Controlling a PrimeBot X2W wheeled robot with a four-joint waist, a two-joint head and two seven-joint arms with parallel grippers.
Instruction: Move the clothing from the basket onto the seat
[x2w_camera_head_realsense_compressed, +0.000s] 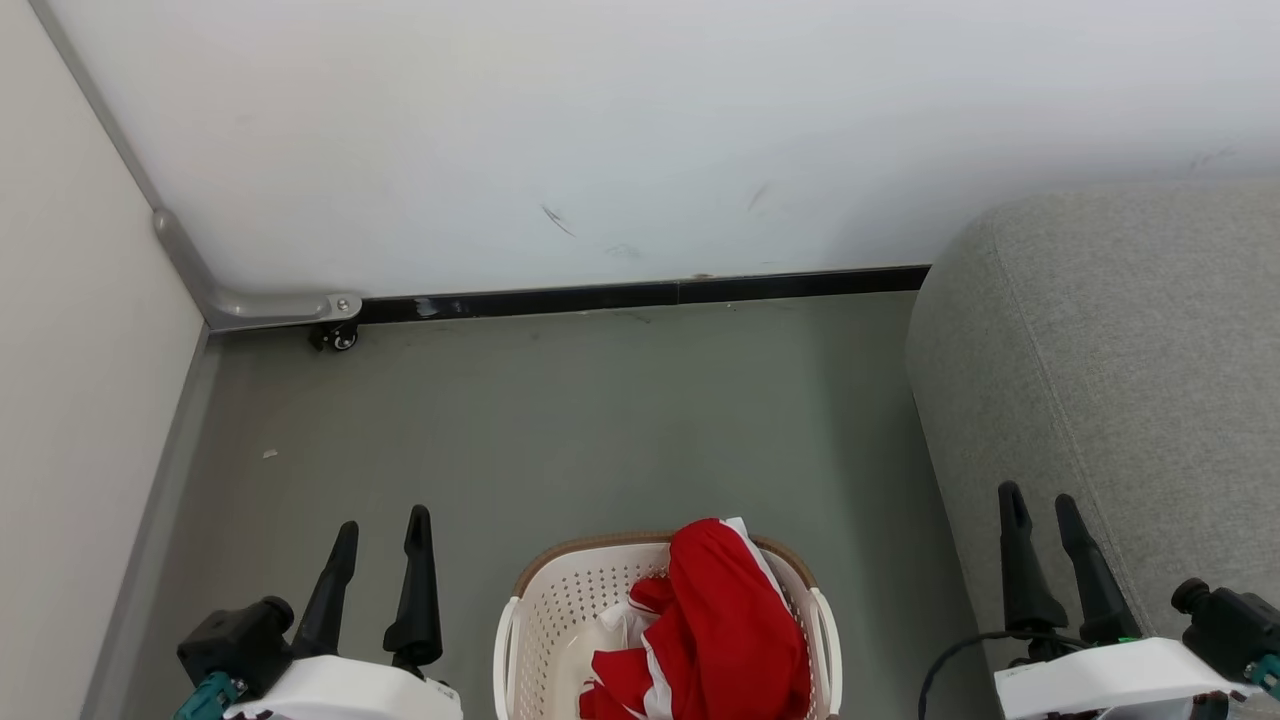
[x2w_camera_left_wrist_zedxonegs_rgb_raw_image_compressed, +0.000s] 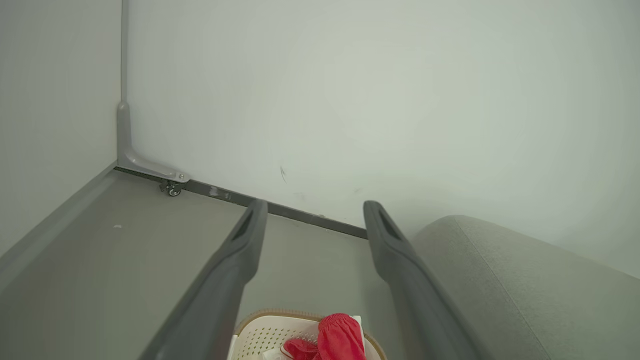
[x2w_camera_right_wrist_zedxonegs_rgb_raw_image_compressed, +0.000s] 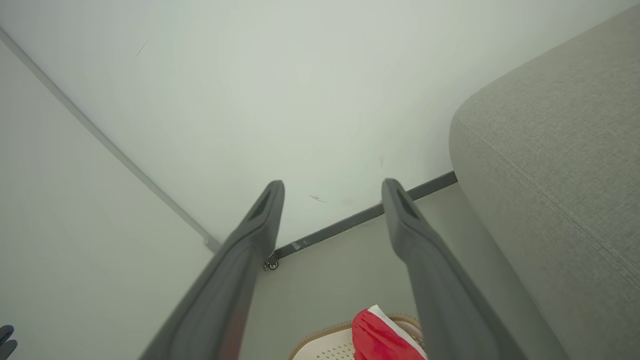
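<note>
Between our spread, empty left end effector (x2w_camera_head_realsense_compressed: 383, 520) and right end effector (x2w_camera_head_realsense_compressed: 1038, 495), the clothing (x2w_camera_head_realsense_compressed: 725, 620) sits in the basket (x2w_camera_head_realsense_compressed: 565, 605), none on the seat (x2w_camera_head_realsense_compressed: 1120, 380).

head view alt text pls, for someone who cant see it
Red clothing sits heaped in a white basket on a grey floor, between the open, empty left gripper and right gripper. A grey seat stands to the right, against a white wall.

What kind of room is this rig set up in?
Probably a staged living-room corner in a lab, not a lived-in home: a grey sofa seat beside a laundry basket of red clothing on grey floor, and a plain white wall panel with a small caster at its foot.
</note>
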